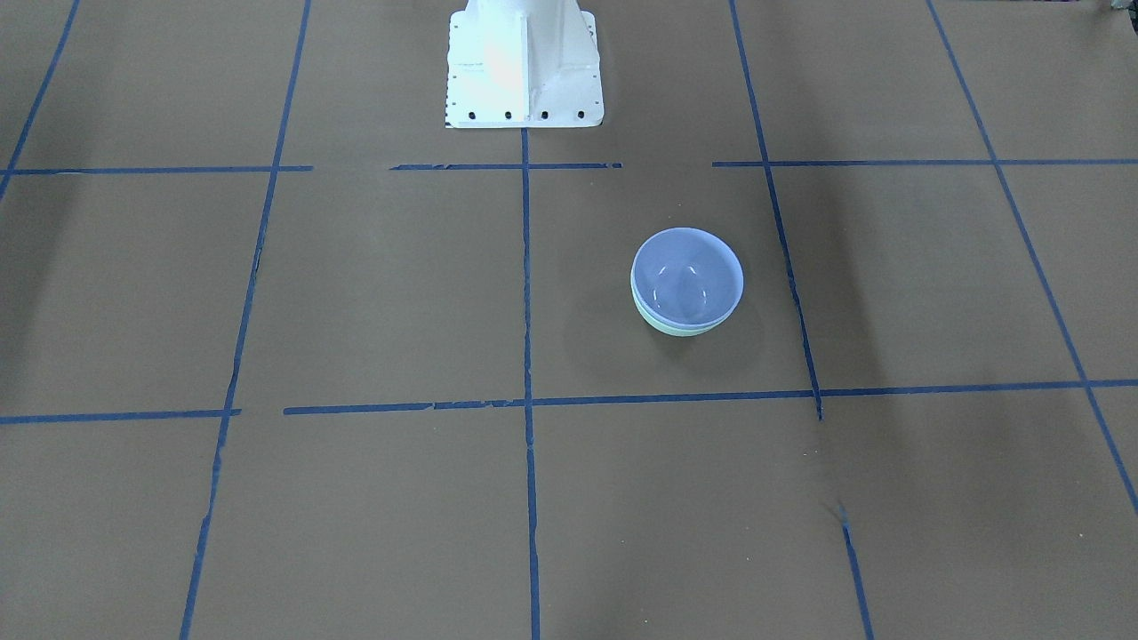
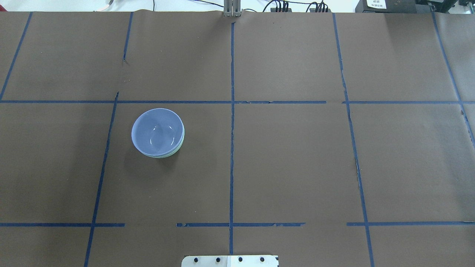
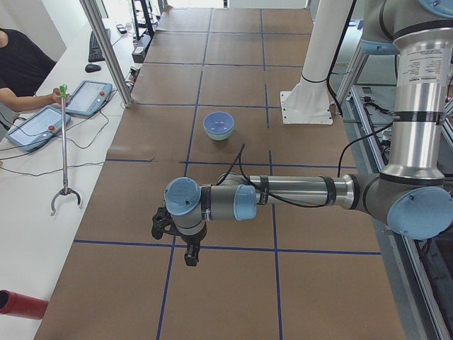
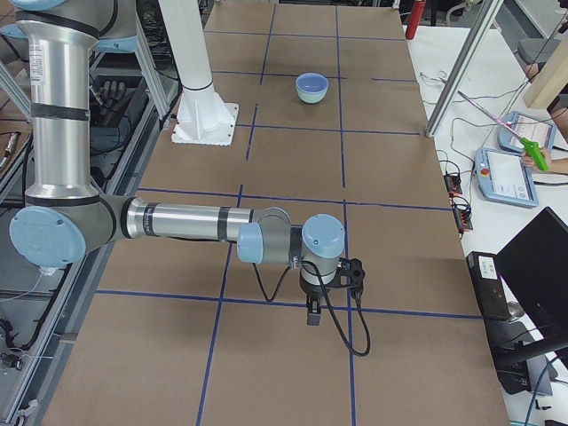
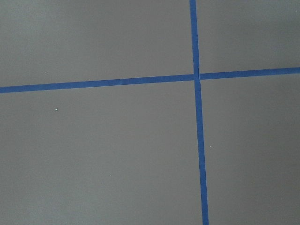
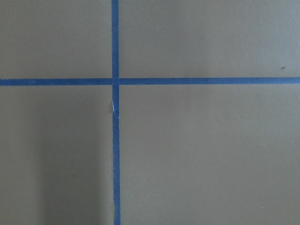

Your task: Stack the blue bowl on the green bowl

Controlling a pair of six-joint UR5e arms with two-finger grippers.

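Observation:
The blue bowl sits nested inside the green bowl, of which only a thin mint rim shows beneath it. The pair stands upright on the brown table, left of centre in the overhead view, with the green rim at its lower edge. Both arms are far from the bowls. My left gripper shows only in the left side view, pointing down above the table, and I cannot tell whether it is open or shut. My right gripper shows only in the right side view, likewise.
The white robot base stands at the table's robot-side edge. Blue tape lines divide the brown table cover into squares. An operator, tablets and a grabber stick are on the side bench.

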